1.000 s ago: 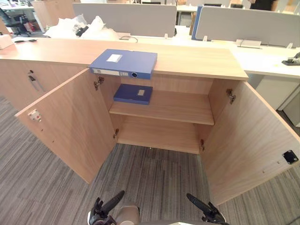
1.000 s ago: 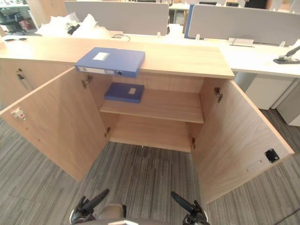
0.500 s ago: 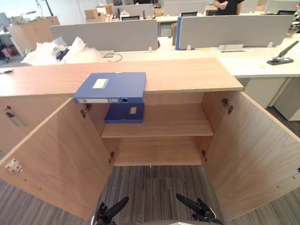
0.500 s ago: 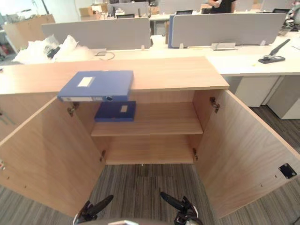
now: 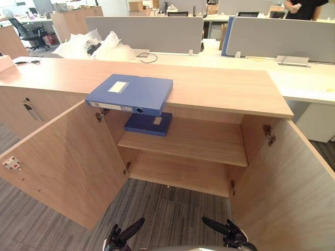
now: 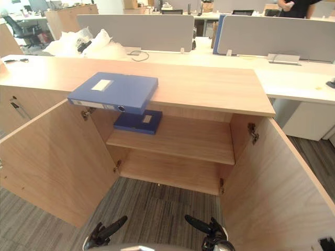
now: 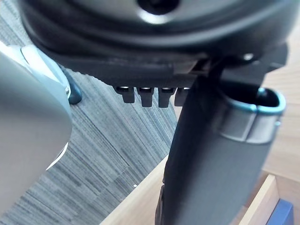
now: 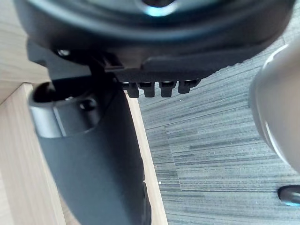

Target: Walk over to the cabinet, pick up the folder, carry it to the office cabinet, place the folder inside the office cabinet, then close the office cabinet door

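A blue folder (image 5: 130, 93) lies flat on the wooden cabinet top (image 5: 225, 89), its front edge overhanging the opening. A second blue folder (image 5: 148, 124) rests on the left end of the inner shelf (image 5: 199, 141). Both cabinet doors stand wide open, the left door (image 5: 63, 162) and the right door (image 5: 285, 183). My left hand (image 5: 123, 235) and right hand (image 5: 225, 232) hang low at the near edge, above the carpet, well short of the cabinet. Both are open and hold nothing, as the left wrist view (image 7: 211, 164) and right wrist view (image 8: 93, 164) also show.
Grey striped carpet (image 5: 167, 209) lies between me and the cabinet. Another cabinet with a metal handle (image 5: 30, 107) adjoins on the left. Behind are desks with grey partitions (image 5: 144, 31), white plastic bags (image 5: 94, 44), an office chair (image 5: 29, 34) and a person (image 5: 303, 8).
The camera has swung and the whole picture shifted; the cabinet now sits more to the right. The folders and doors have not moved. Both hands stay low and empty.
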Controlling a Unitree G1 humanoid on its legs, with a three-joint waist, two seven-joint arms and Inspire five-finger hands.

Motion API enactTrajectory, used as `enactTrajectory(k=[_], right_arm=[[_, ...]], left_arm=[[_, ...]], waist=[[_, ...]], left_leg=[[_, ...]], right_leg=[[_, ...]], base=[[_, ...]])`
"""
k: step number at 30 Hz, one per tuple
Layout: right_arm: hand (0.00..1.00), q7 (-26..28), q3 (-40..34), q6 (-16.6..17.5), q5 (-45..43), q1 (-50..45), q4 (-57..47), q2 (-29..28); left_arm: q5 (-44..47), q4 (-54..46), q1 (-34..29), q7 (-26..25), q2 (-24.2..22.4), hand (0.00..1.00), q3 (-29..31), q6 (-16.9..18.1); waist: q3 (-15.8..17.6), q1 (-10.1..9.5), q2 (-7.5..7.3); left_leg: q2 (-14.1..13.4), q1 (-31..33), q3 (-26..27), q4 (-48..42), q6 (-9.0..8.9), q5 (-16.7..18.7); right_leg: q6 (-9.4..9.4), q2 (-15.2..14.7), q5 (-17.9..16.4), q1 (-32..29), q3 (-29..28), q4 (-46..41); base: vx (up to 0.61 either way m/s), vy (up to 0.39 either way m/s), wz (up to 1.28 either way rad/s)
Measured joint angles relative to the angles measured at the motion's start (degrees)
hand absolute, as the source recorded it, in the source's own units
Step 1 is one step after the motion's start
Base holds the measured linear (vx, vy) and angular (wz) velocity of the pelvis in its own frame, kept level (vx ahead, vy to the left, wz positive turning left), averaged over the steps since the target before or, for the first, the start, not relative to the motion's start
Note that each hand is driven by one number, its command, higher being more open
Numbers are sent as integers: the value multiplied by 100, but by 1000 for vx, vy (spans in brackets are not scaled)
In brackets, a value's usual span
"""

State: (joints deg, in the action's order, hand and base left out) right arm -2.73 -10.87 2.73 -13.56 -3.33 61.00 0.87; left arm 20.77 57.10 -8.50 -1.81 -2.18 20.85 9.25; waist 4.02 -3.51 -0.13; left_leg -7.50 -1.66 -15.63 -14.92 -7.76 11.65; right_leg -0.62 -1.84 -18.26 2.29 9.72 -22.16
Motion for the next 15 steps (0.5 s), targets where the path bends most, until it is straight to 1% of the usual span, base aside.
enactTrajectory(k=[1, 2, 3, 4, 5, 6, 7, 8, 9, 10, 11, 12, 13, 14, 15], right_arm=[[100, 0, 47, 3, -1, 0, 2, 0], [100, 8, 94, 7, -7, 10, 8, -36], [100, 14, 97, 8, -8, 28, 9, -97], [100, 22, 97, 8, -9, 38, 3, -120], [100, 29, 103, 5, -15, 75, -3, -139], [100, 25, 126, 5, -18, 134, -7, -136], [100, 21, 134, 3, -21, 155, -8, -132], [100, -4, 161, 2, -27, 157, -20, -131], [100, -15, 185, 2, -41, 148, -32, -137], [100, -25, 200, 2, -60, 146, -33, -143], [100, -45, 262, -1, -69, 130, -64, -159], [100, -53, 331, -8, -73, 122, -79, -201], [100, -55, 328, -8, -77, 97, -114, -272], [100, -56, 334, -5, -77, -15, -195, -383], [100, -56, 403, -10, -62, -43, -202, -443]], left_arm=[[63, 2, -3, 10, -3, 100, 43, 0], [237, -1, -11, 24, 19, 100, 86, 4], [426, -30, -1, 55, 39, 100, 123, 12], [546, -51, -2, 72, 28, 100, 165, 8], [825, -72, 10, 80, -27, 100, 259, 1], [1188, -96, 10, 80, -76, 100, 286, -12], [1404, -141, 8, 89, -80, 100, 276, -37], [1909, -419, -72, 81, -103, 100, 242, -94], [2413, -863, -207, 77, -141, 100, 65, -104], [2647, -1067, -237, 82, -132, 100, -38, -104], [3067, -1602, -325, 69, -124, 100, -185, -104], [3409, -2313, -492, 47, -149, 100, -219, -52], [3582, -2662, -541, 34, -146, 100, -219, 6], [3808, -3393, -658, -3, -138, 100, -226, 87], [3908, -4063, -777, -62, -137, 100, -231, 225]], waist=[[-3, 8, 6], [17, 17, -46], [39, 3, -84], [36, -9, -88], [78, -41, -34], [171, -83, 22], [237, -107, 27], [305, -139, 18], [310, -154, 12], [313, -184, 20], [286, -261, 79], [276, -285, -37], [265, -269, -121], [216, -289, -247], [186, -330, -304]], left_leg=[[-30, 12, -4, -74, -55, 15], [-27, 114, 2, -353, -79, 30], [7, 369, 10, -880, -122, 57], [1, 541, 24, -1227, -151, 74], [-35, 839, 131, -1950, -162, 76], [-69, 1107, 301, -2671, -147, 1], [-85, 1215, 413, -2973, -166, -41], [-123, 1319, 705, -3092, -140, 335], [-70, 1467, 859, -2786, -91, 422], [-27, 1516, 892, -2528, -55, 395], [32, 1545, 912, -1850, 306, -61], [128, 1446, 899, -1610, 202, 12], [200, 1412, 912, -1506, 211, 6], [300, 1345, 961, -1323, 245, -15], [335, 1218, 1066, -1221, 256, -20]], right_leg=[[6, 39, 3, 79, 50, 67], [33, 78, 22, 219, 103, 200], [53, 104, 43, 310, 129, 320], [64, 133, 58, 353, 145, 369], [92, 219, 105, 498, 153, 520], [123, 284, 134, 735, 141, 679], [123, 286, 134, 865, 131, 745], [122, 253, 134, 1019, 99, 805], [101, 210, 131, 1033, 96, 804], [82, 199, 129, 1026, 94, 800], [-32, 210, 76, 980, 59, 759], [-97, 123, -25, 975, -3, 755], [-113, 46, -34, 951, -5, 755], [-148, -66, -11, 903, -44, 759], [-202, -138, 36, 945, -125, 771]], base=[[234, -145, 36], [219, -94, 27], [176, -59, 22], [169, -40, 6], [156, -16, -6], [147, 6, -9], [122, 31, -9], [106, 51, -2], [110, 61, -1], [127, 112, -6], [168, 156, -12], [185, 149, -6], [188, 117, 4], [197, 102, -4], [177, 96, -17]])
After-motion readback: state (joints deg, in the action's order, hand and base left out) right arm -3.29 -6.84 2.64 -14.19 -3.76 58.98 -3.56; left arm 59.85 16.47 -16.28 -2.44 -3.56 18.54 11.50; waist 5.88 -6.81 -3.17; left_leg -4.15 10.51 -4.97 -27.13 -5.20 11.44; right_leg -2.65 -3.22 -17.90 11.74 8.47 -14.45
